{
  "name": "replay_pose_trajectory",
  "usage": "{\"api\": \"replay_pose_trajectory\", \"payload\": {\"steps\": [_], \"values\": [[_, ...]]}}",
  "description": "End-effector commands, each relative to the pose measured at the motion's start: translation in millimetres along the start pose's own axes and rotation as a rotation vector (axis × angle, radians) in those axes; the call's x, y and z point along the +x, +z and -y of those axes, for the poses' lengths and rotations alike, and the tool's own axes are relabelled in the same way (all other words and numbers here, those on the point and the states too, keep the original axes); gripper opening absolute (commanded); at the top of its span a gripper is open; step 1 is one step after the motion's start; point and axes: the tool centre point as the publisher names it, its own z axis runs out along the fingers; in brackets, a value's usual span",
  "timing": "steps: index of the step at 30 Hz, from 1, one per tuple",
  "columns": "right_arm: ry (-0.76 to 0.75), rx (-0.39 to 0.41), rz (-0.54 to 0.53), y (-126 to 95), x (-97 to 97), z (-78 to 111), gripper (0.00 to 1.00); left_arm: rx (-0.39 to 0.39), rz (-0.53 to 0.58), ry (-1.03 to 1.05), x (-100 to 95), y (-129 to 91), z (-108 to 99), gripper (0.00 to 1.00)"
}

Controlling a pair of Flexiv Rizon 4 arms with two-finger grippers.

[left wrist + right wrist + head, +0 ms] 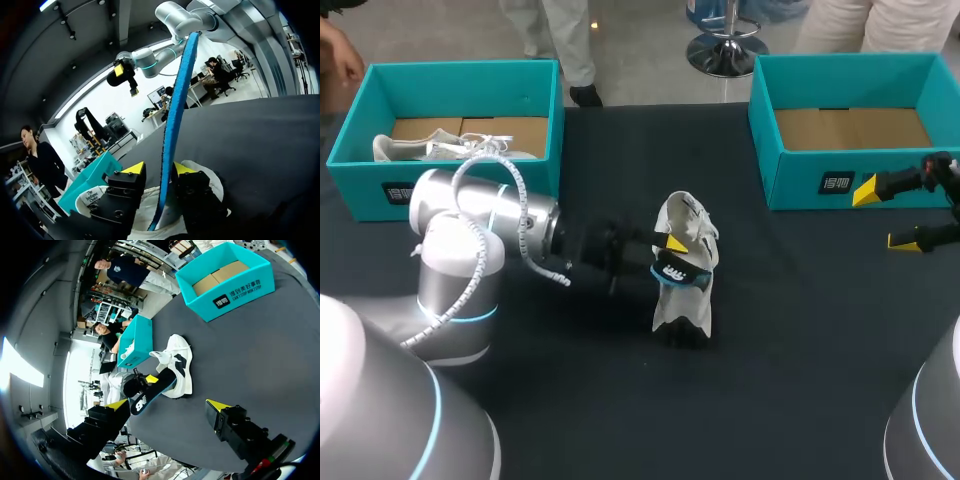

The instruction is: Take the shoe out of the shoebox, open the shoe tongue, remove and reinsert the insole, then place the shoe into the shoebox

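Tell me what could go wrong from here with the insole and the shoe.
The shoe appears to rest flat on its sole on the table with nothing steadying it. The right claw hangs open by the empty box, so tugging or pushing the insole at the left claw could tip the shoe over. The insole also sticks far out and looks bendy, so it may fold rather than slide back in.

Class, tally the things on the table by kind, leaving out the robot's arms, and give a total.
Shoeboxes: 2
Shoes: 2
Insole: 1
Total: 5
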Motion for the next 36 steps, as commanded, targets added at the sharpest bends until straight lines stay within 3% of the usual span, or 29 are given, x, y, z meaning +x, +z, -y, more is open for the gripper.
{"api": "replay_pose_trajectory", "payload": {"steps": [1,4,19,36], "values": [[0.001,-0.003,0.002,0,-0.7,2.0,1.0,-0.013,-0.002,0.001,5.8,-4,4,0.04],[0.001,-0.003,0.002,0,-0.7,2.0,1.0,-0.02,-0.004,-0.004,7.4,-4,3,0.0],[0.001,-0.003,0.002,0,-0.7,2.0,1.0,-0.062,0.02,-0.007,1.6,9,-20,0.0],[0.001,-0.003,0.002,0,-0.7,2.0,1.0,-0.114,0.007,-0.014,-4.6,9,-37,0.0]]}}
